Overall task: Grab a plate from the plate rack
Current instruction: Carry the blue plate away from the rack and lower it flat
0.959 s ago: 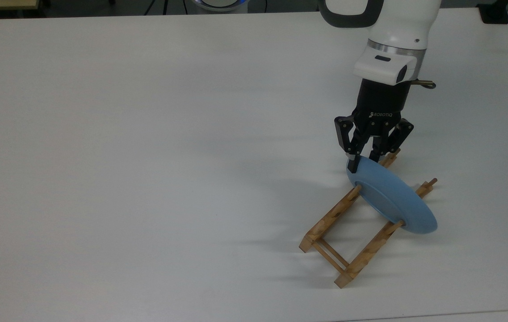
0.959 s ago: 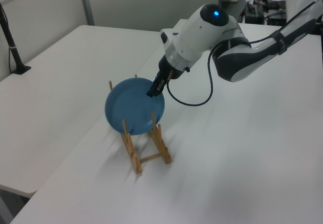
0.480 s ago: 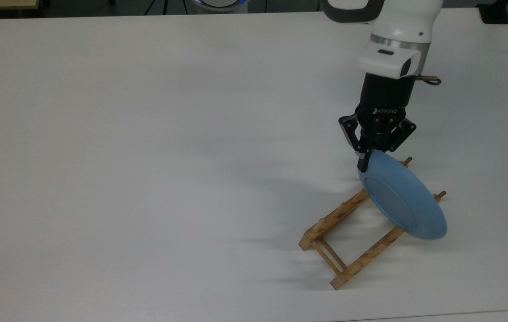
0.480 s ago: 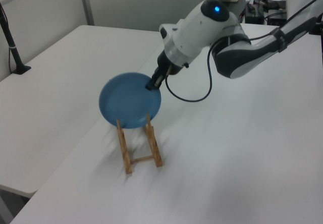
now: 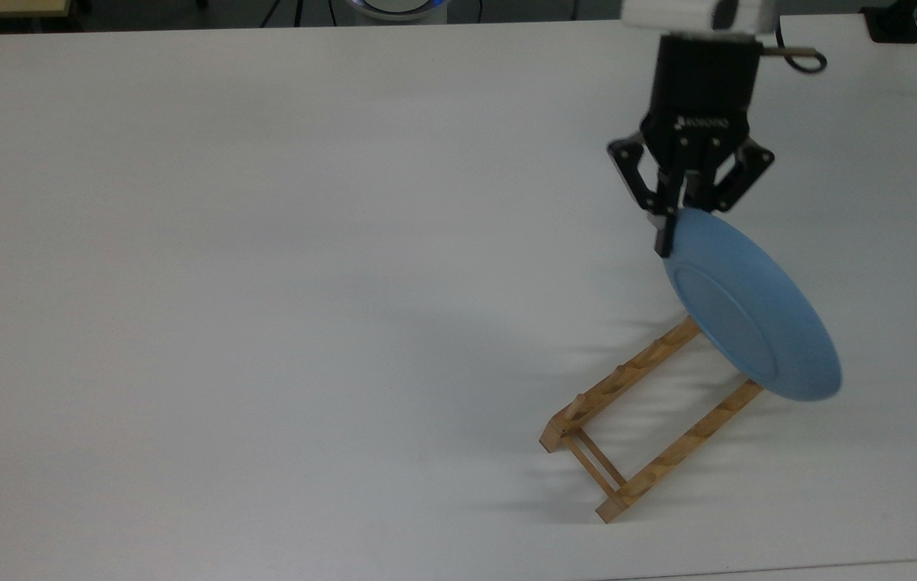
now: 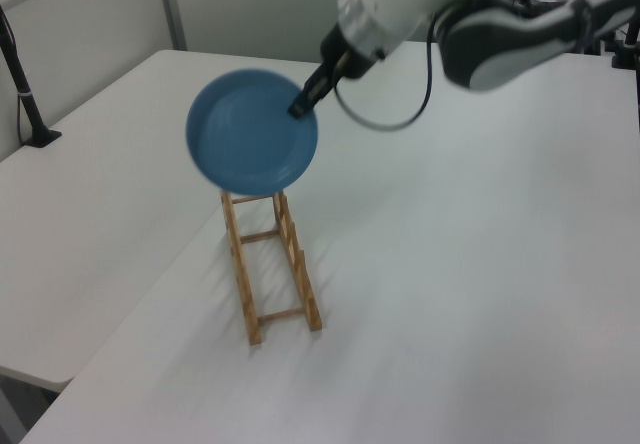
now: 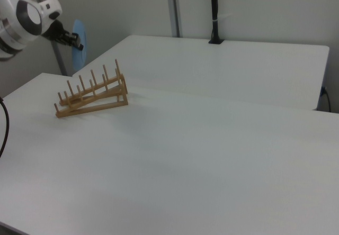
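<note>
My gripper is shut on the upper rim of the light-blue plate, which hangs tilted in the air. In the left view the plate hangs from the gripper just above the far end of the plate rack. I cannot tell whether the plate's lower edge touches the rack. The light-wood rack lies on the white table, its far end hidden behind the plate in the top view. In the right view the plate shows edge-on beside the gripper, and the rack looks raised at one end.
The white table stretches wide to the top view's left. A second table joins it along a seam, with a black post clamped at its far edge, seen also as the black post in the right view. A cable loops off the arm.
The gripper has risen and drawn back with the plate, lifting it up out of the rack's slots. The rack has shifted.
</note>
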### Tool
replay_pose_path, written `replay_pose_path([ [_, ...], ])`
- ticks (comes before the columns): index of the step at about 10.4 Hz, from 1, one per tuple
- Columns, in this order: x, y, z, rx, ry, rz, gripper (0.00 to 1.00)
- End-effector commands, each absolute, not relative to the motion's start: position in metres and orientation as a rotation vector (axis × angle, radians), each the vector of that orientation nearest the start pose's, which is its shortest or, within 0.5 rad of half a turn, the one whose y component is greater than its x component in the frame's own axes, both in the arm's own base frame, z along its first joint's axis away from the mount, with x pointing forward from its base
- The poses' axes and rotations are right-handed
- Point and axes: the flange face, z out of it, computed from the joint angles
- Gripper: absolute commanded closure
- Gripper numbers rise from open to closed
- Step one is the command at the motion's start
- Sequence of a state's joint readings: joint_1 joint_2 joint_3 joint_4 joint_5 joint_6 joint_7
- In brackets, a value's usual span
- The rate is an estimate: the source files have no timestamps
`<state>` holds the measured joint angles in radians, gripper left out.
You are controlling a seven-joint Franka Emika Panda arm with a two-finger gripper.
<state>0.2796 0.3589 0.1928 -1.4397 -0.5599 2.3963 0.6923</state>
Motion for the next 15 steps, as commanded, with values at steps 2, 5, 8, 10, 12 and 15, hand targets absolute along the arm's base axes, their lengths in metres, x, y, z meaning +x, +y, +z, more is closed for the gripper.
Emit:
replay_pose_path([
  [2, 0.619, 0.228, 0.624, -2.969, -0.170, -0.777, 1.00],
  [5, 0.592, 0.142, 0.662, -2.918, -0.298, -0.505, 1.00],
  [8, 0.546, 0.029, 0.663, -2.825, -0.477, -0.080, 1.00],
  [10, 0.533, -0.034, 0.622, -2.752, -0.509, 0.105, 1.00],
  [12, 0.528, -0.072, 0.560, -2.703, -0.484, 0.205, 1.00],
  [15, 0.519, -0.144, 0.467, -2.666, -0.340, 0.148, 1.00],
])
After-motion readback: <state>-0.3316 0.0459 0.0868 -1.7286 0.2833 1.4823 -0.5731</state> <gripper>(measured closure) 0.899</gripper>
